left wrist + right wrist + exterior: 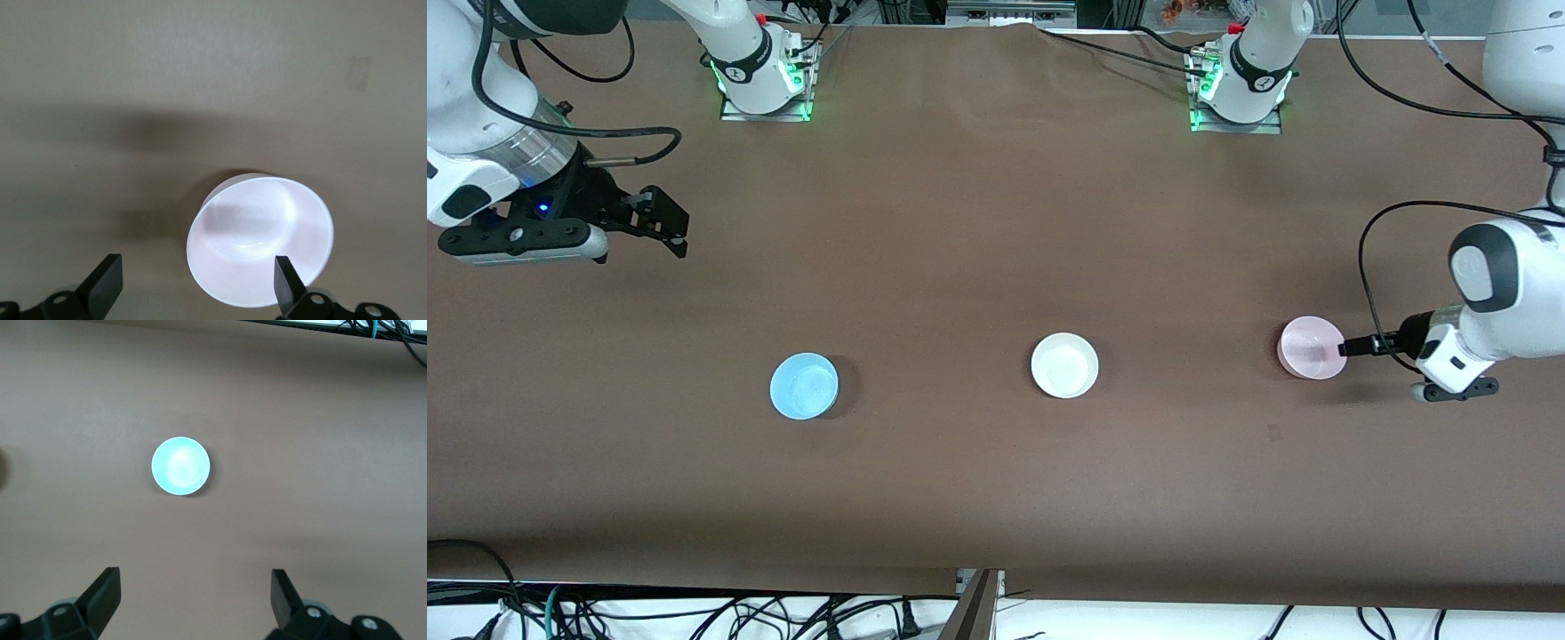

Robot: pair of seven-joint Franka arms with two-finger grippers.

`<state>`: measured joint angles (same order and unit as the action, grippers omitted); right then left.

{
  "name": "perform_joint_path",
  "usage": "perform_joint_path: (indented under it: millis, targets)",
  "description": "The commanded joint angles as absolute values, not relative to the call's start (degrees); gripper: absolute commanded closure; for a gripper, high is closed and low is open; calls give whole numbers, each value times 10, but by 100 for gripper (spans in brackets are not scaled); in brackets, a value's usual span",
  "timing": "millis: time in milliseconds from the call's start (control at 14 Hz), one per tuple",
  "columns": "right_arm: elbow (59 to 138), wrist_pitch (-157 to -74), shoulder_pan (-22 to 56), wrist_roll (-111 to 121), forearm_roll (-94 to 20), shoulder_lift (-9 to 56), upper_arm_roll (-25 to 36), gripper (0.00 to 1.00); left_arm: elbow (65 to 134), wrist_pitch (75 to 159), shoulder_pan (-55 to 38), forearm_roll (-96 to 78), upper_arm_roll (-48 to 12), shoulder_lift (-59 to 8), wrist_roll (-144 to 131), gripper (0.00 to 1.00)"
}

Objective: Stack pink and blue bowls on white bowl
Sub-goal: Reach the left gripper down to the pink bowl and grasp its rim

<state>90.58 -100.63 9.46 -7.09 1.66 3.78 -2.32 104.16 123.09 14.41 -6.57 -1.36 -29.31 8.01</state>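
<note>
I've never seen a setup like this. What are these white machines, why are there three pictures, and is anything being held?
They are two robot arms, each ending in a two-finger gripper. The wide picture looks down from across the table. The other two come from cameras on the wrists.

Three small bowls sit in a row, none stacked: the blue bowl toward the right arm's end, the white bowl in the middle, the pink bowl toward the left arm's end.

The left gripper is open, low beside the pink bowl. The right gripper is open over bare table. Nothing is held.

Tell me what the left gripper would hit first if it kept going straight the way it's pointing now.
Most likely the pink bowl. The left gripper is open, with one finger already by the bowl's rim. Depth is unclear, so it might reach the table beside the bowl instead.
</note>
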Motion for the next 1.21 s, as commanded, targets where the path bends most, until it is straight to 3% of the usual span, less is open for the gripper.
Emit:
perform_joint_path:
  millis: [0, 214, 429, 571, 714, 786, 1000, 1143]
  targets:
    - [897, -998, 90, -71, 19, 47, -26, 1, 1104, 1289, 149, -80, -15, -267, 113, 0]
    - [902, -963, 98, -72, 24, 55, -32, 1, 1149, 1348, 149, -113, -13, -260, 143, 1]
    - [898, -969, 113, -73, 30, 69, -29, 1, 1152, 1350, 149, -114, -10, -261, 144, 15]
    - [896, -969, 113, -73, 29, 69, -30, 1, 1153, 1350, 149, -119, -9, -261, 144, 28]
    - [896, -969, 114, -75, 28, 69, -30, 1, 1153, 1350, 148, -123, -9, -261, 144, 56]
    - [896, -968, 114, -75, 28, 69, -30, 1, 1153, 1350, 147, -123, -8, -261, 144, 64]
    - [896, -969, 114, -75, 28, 69, -29, 1, 1151, 1351, 148, -124, -7, -265, 144, 71]
    - [896, -971, 115, -73, 29, 69, -29, 1, 1151, 1351, 148, -124, -7, -265, 144, 86]
